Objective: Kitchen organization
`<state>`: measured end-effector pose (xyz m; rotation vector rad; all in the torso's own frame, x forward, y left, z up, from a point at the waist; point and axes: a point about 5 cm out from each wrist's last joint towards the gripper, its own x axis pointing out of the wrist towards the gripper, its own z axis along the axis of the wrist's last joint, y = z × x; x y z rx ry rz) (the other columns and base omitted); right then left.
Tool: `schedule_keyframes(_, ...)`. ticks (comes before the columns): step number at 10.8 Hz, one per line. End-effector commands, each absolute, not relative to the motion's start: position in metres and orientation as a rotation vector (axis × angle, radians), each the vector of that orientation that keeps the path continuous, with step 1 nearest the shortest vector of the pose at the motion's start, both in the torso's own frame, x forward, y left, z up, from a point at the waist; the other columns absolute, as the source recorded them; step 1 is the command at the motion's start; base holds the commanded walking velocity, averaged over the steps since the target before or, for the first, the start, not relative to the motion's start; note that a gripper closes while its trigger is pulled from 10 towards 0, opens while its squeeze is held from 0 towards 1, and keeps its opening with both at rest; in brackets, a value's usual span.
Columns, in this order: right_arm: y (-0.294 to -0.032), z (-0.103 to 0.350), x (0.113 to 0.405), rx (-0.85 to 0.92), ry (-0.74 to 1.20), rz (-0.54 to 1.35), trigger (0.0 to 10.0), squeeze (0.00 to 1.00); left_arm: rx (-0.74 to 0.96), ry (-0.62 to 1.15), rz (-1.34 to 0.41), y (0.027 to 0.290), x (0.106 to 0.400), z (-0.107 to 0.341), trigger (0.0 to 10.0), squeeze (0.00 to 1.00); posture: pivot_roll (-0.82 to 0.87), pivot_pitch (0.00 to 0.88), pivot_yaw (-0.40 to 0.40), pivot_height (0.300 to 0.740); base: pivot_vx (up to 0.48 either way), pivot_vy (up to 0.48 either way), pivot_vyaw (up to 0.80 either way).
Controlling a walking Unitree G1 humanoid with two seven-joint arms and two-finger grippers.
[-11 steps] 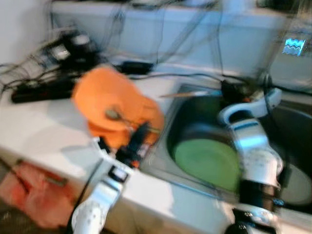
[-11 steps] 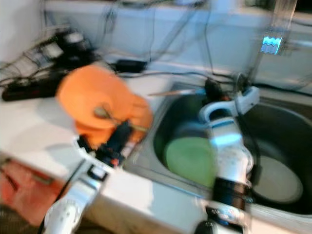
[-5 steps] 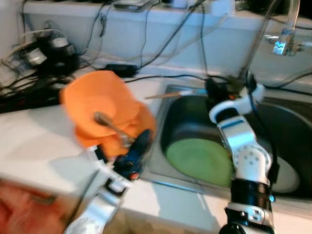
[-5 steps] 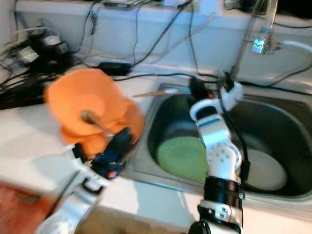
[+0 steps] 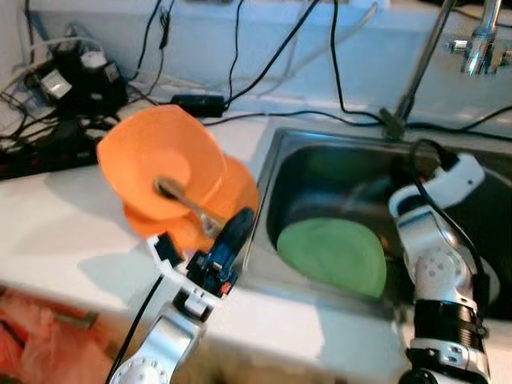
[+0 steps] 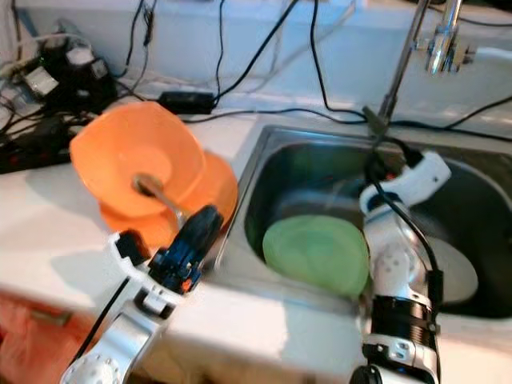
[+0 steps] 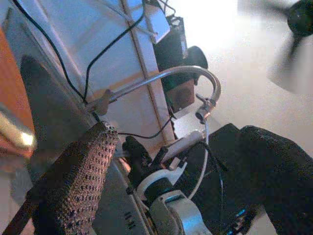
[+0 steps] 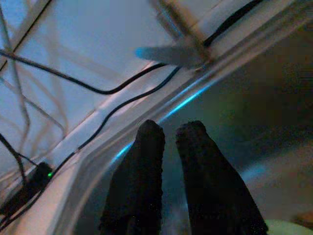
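- The left claw point(image 5: 232, 240) sits low over the white desk point(image 5: 64, 232), at the near left edge of the sink point(image 5: 276, 160), its black fingers pointing up toward the orange bowl. Whether it grips anything I cannot tell.
- An orange bowl point(image 5: 156, 172) stands tilted on its side, its opening toward the camera, resting on an orange plate beneath it. A metal spoon point(image 5: 184, 204) lies inside the tilted bowl, its handle running down toward the left claw.
- A green plate point(image 5: 332, 256) lies in the sink basin, with a pale plate point(image 6: 456, 276) beside it on the right.
- The right claw point(image 8: 168, 147) reaches into the sink above the green plate, its two fingers pressed nearly together with nothing between them.
- A faucet point(image 5: 480, 40) rises behind the sink; black cables point(image 5: 240, 48) and a power strip point(image 5: 32, 156) lie along the far left of the desk.
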<state>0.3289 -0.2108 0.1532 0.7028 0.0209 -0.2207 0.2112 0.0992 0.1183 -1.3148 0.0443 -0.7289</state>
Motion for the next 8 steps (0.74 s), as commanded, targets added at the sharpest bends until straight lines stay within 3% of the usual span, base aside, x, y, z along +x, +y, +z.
schedule_keyframes(1,-0.216,0.152,0.329,0.667,0.019,-0.251,10.0,1.00,-0.571,-0.081,-0.291,0.100,0.341,0.207,10.0,0.00,0.10,0.000,0.000,0.740,0.000,0.000,0.00)
schedule_keyframes(5,-0.218,0.129,0.327,0.506,0.082,-0.247,10.0,1.00,-0.436,-0.028,-0.296,0.104,0.335,0.182,10.0,0.00,0.10,0.000,0.000,0.740,0.000,0.000,0.00)
schedule_keyframes(8,-0.215,0.124,0.326,0.493,0.089,-0.240,10.0,1.00,-0.395,-0.017,-0.302,0.103,0.333,0.178,10.0,0.00,0.11,0.001,0.038,0.740,0.000,0.000,0.00)
